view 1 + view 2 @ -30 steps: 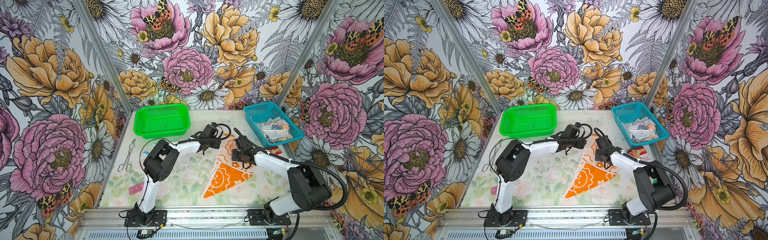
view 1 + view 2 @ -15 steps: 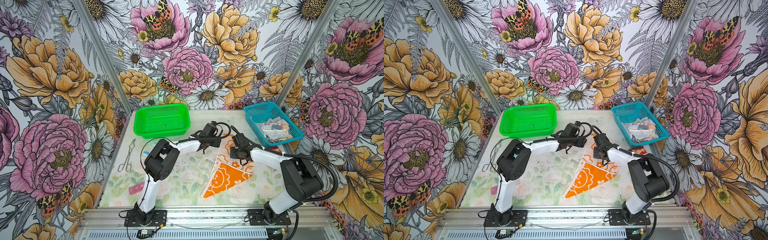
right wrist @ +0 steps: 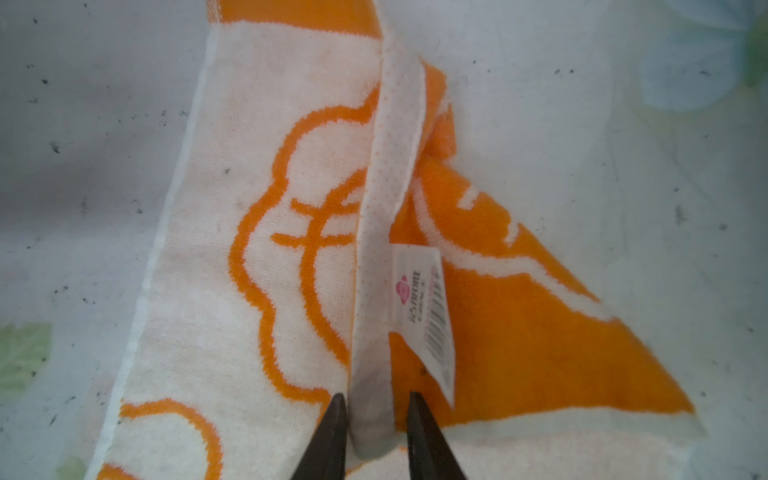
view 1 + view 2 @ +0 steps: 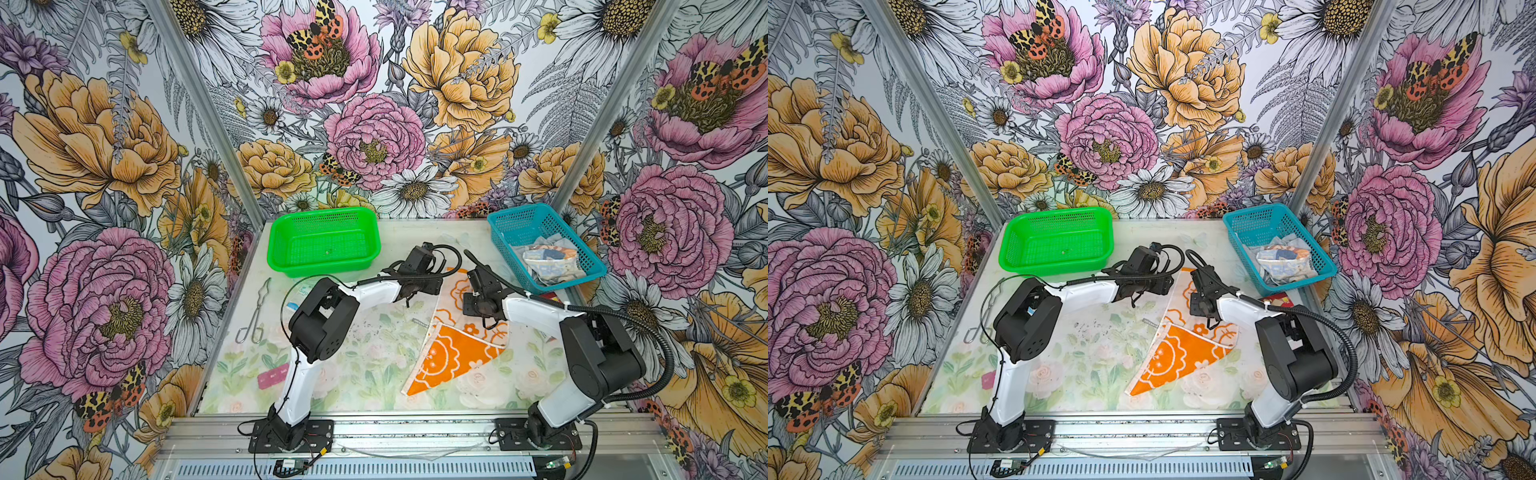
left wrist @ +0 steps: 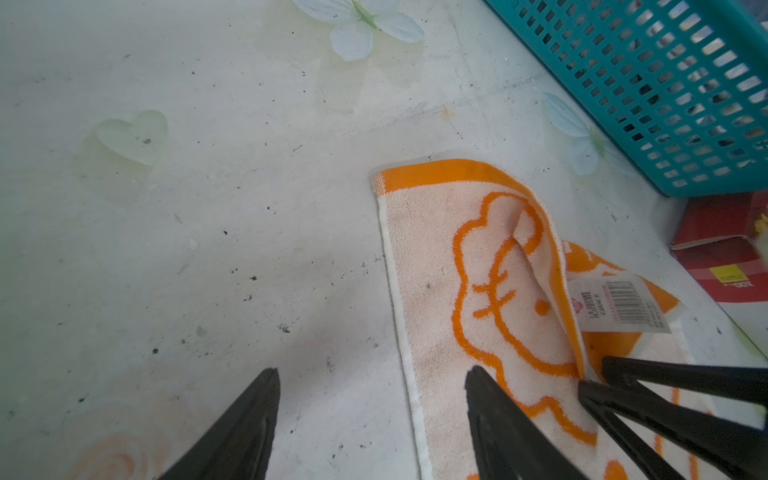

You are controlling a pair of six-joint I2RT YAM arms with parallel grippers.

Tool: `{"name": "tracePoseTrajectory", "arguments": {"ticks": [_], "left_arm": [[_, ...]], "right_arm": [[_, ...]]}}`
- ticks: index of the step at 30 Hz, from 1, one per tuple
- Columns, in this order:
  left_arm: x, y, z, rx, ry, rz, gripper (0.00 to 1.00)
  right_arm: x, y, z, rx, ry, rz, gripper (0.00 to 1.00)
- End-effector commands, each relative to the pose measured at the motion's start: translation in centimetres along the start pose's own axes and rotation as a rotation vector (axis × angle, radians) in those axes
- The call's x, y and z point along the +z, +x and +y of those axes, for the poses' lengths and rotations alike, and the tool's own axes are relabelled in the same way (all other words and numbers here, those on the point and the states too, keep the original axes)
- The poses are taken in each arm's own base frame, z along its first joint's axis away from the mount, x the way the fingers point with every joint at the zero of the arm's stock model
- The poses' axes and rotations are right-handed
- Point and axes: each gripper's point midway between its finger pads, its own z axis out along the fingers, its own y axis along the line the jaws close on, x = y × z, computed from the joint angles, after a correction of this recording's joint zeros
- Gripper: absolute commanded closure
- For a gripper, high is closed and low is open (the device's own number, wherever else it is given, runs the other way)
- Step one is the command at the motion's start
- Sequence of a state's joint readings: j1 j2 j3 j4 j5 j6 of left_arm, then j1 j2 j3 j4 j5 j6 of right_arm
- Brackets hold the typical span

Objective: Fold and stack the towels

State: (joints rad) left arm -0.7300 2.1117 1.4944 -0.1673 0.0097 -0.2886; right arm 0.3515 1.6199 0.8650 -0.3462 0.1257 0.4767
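Left hand (image 5: pixel 372 374) spread wide, right hand (image 3: pixel 377 397) pinched nearly closed.

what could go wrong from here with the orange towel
1. The right tool has only the thin raised hem of the orange towel between its tips, beside the label; it may pinch one layer and slip.
2. The left tool stands open, one tip over the towel's edge, one over bare table; closing may miss the cloth.
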Motion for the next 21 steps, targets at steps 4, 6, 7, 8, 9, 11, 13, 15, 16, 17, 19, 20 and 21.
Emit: {"name": "tracePoseTrajectory", "arguments": {"ticks": [4,6,7,8,9,11,13,15,16,17,19,20,21], "left_arm": [[0.4,-0.7,-0.5,-0.006,0.028,-0.019,0.27],[0.5,-0.7,-0.5,-0.007,0.029,-0.019,0.27],[0.6,-0.7,-0.4,-0.007,0.029,-0.019,0.27],[0.7,-0.9,-0.4,-0.007,0.03,-0.022,0.27],[0.9,-1.0,-0.6,-0.007,0.039,-0.02,0.27],[1.3,-1.3,-1.3,0.002,0.068,-0.025,0.27],[1.9,-1.4,-2.0,0.02,0.095,-0.027,0.27],[2.5,-1.4,-2.5,0.039,0.096,-0.025,0.27],[2.9,-1.3,-2.4,0.043,0.088,-0.023,0.27],[3.2,-1.4,-2.4,0.045,0.079,-0.025,0.27],[3.8,-1.6,-2.2,0.05,0.057,-0.033,0.27],[4.2,-1.8,-2.0,0.056,0.043,-0.041,0.27],[4.7,-1.8,-1.8,0.064,0.027,-0.045,0.27]], "right_arm": [[0.4,-0.8,0.0,0.008,0.003,-0.014,0.76],[0.4,-0.7,-0.1,0.007,0.005,-0.012,0.76],[0.5,-0.7,-0.1,0.009,0.005,-0.012,0.78],[0.5,-0.7,-0.1,0.008,0.007,-0.013,0.81],[0.4,-0.8,-0.2,0.009,0.009,-0.014,0.85],[0.4,-0.8,-0.3,0.007,0.013,-0.016,0.93],[0.3,-0.8,-0.5,0.005,0.024,-0.02,1.0],[0.2,-0.9,-0.6,0.004,0.028,-0.024,1.0],[0.1,-0.9,-0.6,0.002,0.028,-0.027,1.0],[-0.2,-1.0,-0.6,-0.001,0.024,-0.032,1.0],[-0.7,-1.2,-0.6,-0.007,0.02,-0.04,1.0],[-1.1,-1.4,-0.6,-0.009,0.017,-0.047,1.0],[-1.6,-1.5,-0.5,-0.014,0.012,-0.056,1.0]]}}
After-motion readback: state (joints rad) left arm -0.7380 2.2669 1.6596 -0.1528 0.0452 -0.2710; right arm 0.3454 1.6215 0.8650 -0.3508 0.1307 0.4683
